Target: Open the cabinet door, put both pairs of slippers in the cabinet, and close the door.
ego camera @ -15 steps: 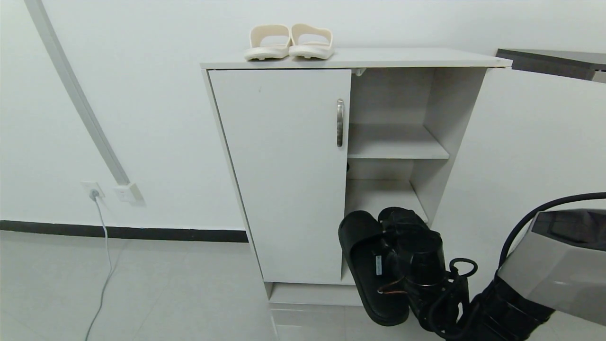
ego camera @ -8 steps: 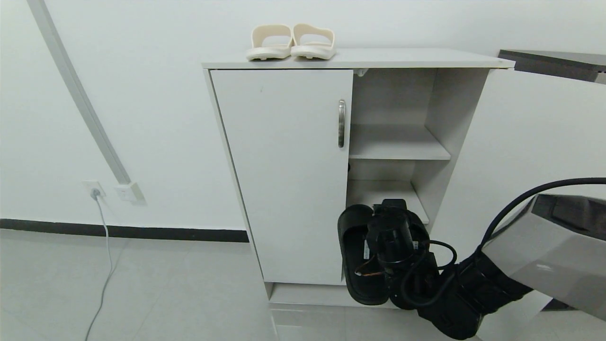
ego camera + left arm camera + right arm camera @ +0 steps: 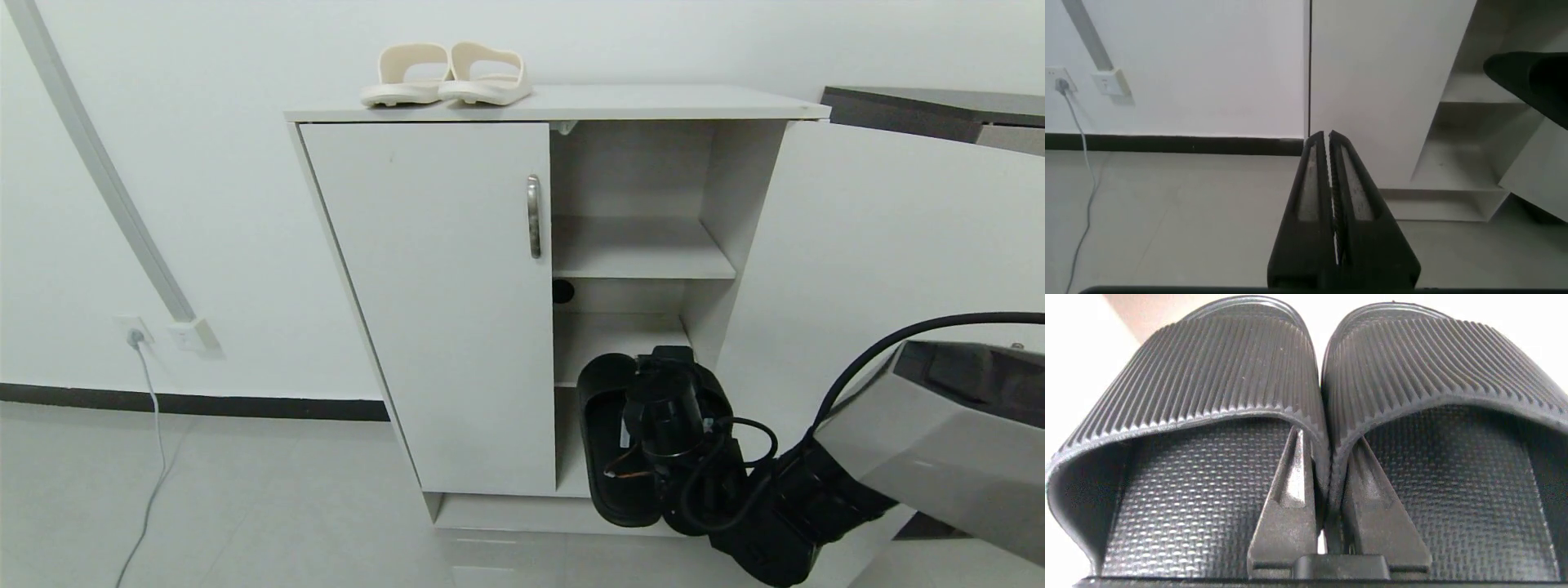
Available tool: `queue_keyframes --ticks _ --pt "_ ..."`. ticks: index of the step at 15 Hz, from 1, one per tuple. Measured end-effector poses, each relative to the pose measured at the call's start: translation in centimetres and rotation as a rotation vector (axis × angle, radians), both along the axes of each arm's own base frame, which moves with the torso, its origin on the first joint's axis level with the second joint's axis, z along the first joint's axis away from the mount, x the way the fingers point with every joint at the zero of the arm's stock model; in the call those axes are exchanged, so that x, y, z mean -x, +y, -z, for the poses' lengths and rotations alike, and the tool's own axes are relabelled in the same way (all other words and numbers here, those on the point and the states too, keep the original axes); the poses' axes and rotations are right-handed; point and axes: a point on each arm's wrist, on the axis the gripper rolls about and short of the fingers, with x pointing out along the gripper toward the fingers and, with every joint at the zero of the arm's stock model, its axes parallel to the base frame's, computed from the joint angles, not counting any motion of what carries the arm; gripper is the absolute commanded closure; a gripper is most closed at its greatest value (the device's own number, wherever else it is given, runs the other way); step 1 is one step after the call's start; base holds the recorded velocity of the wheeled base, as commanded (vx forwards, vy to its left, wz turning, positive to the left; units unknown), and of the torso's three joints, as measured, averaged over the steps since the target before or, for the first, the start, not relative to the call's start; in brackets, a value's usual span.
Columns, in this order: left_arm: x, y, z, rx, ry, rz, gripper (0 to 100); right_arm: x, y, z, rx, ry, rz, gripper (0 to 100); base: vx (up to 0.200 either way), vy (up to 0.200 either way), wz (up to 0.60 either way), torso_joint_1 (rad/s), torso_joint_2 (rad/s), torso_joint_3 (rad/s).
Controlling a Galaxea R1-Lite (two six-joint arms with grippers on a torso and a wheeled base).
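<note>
Cabinet (image 3: 653, 103) of white board stands against the wall; its right door (image 3: 890, 245) is swung wide open; its left door (image 3: 433, 302) is shut and has a metal handle (image 3: 533, 216) near the inner edge; the open half shows two shelves (image 3: 641, 249).

On the cabinet top, toward the left side, a pair of beige slippers (image 3: 447, 75) lies side by side.

The black slippers (image 3: 608, 441) hang upright before the lowest opening of the open half; I cannot tell if they touch the bottom board.

The right gripper (image 3: 1329, 445) has one finger inside each black slipper and pinches their inner walls together.

The left gripper (image 3: 1328, 143) is over the grey floor (image 3: 1167, 212), fingers pressed together on nothing.
</note>
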Motion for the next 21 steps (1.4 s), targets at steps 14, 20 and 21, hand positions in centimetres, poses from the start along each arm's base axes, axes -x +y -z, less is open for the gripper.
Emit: queue_keyframes --ticks 14,20,21 --pt "0.0 0.0 0.0 0.000 0.000 -0.003 100 -0.5 0.4 3.9 0.013 -0.019 -0.033 100 0.000 0.000 0.00 0.000 0.00 0.000" --pt "0.0 0.0 0.0 -0.001 0.000 0.000 100 -0.7 0.3 4.6 0.020 -0.009 -0.029 100 0.000 0.000 0.00 0.000 0.00 -0.017" --pt "0.0 0.0 0.0 -0.001 0.000 0.001 100 -0.8 0.3 4.7 0.020 -0.008 -0.027 100 0.000 0.000 0.00 -0.002 0.00 -0.154"
